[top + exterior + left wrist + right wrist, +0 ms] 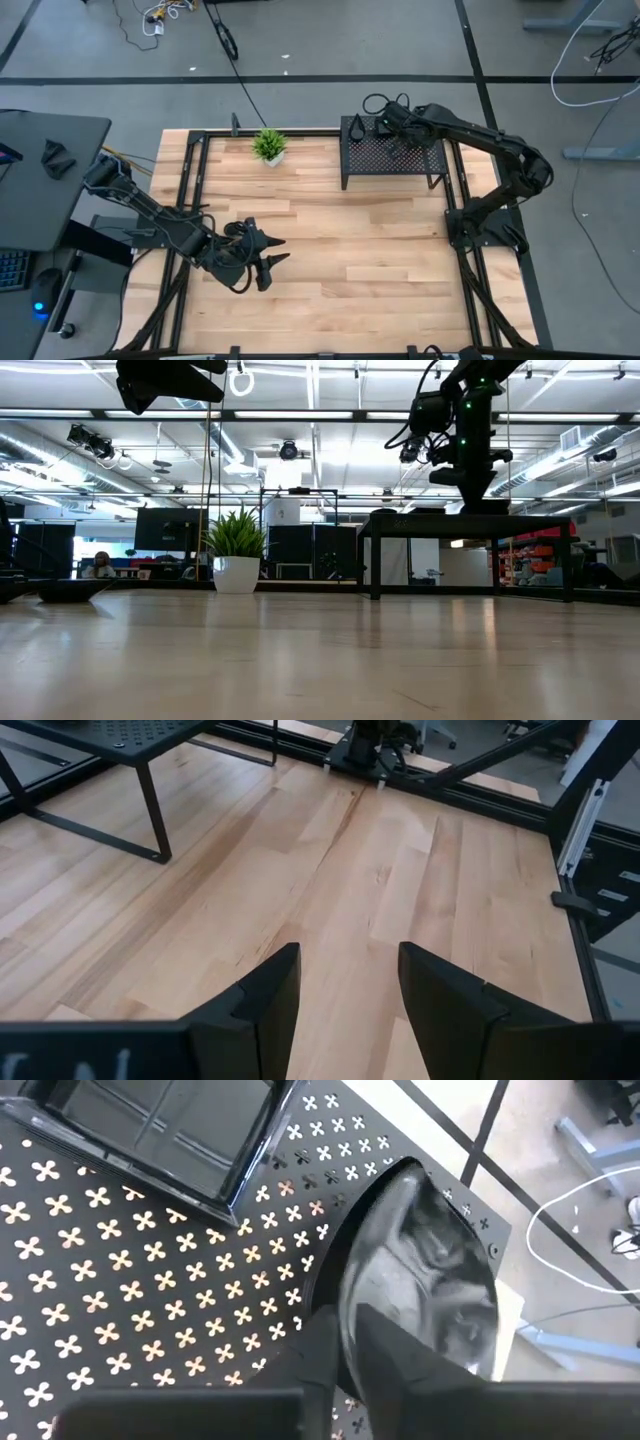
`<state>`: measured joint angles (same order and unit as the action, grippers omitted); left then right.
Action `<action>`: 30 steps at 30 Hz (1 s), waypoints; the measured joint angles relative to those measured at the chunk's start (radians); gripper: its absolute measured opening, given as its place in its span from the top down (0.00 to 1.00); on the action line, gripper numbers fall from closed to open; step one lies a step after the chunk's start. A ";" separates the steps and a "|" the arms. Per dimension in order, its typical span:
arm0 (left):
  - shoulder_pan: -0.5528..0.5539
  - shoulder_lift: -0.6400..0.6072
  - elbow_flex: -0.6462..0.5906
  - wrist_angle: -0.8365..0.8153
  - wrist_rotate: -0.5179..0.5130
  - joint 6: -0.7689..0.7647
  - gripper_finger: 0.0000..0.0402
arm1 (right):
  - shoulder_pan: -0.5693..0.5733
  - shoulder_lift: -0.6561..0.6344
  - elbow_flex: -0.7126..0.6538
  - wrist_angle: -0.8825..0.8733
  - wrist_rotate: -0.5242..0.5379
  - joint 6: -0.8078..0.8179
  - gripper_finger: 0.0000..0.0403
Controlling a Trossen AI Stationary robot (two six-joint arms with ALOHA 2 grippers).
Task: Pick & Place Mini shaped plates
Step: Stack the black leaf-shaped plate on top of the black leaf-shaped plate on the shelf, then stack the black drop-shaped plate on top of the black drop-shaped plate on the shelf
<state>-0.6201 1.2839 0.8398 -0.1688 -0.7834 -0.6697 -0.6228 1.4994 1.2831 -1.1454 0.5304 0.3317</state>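
Observation:
A glossy black teardrop plate (430, 1270) stands tilted over the black perforated rack (130, 1310) at the table's far right, and my right gripper (350, 1320) is shut on it. A square black plate (170, 1130) lies flat on the rack beside it. From overhead, my right gripper (385, 125) reaches over the rack's top (400, 155). My left gripper (268, 255) hovers open above the bare wood near the table's left front, with nothing between its fingers (265, 1005). My right gripper pinches the teardrop plate's rim (345, 1280) at its wide end, one finger on the hollow side and one on the outer side. The fingers slant down from above. The plate is tipped steeply, its pointed end (405, 1168) away from the fingers. I cannot tell whether it rests on the rack.
A small green potted plant (269, 146) stands at the far edge, left of the rack. The rack's legs (150, 815) rise from the wood. Black frame rails (190, 200) run along the table's sides. Bare wood (360, 250) fills the middle.

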 joint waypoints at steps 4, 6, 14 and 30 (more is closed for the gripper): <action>0.000 0.000 0.000 0.000 0.000 0.000 0.56 | 0.000 0.000 0.000 0.002 -0.007 0.000 0.81; 0.000 0.000 0.000 0.000 0.000 0.000 0.56 | 0.000 0.000 0.000 0.013 -0.023 -0.011 0.76; 0.000 0.000 0.000 0.000 0.000 0.001 0.56 | 0.000 -0.057 0.000 0.016 -0.108 -0.056 0.68; 0.000 0.000 0.000 0.000 0.000 0.001 0.56 | 0.000 -0.137 -0.001 0.041 -0.217 -0.003 0.80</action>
<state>-0.6201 1.2839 0.8398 -0.1692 -0.7834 -0.6689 -0.6224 1.3624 1.2823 -1.1046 0.3132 0.3285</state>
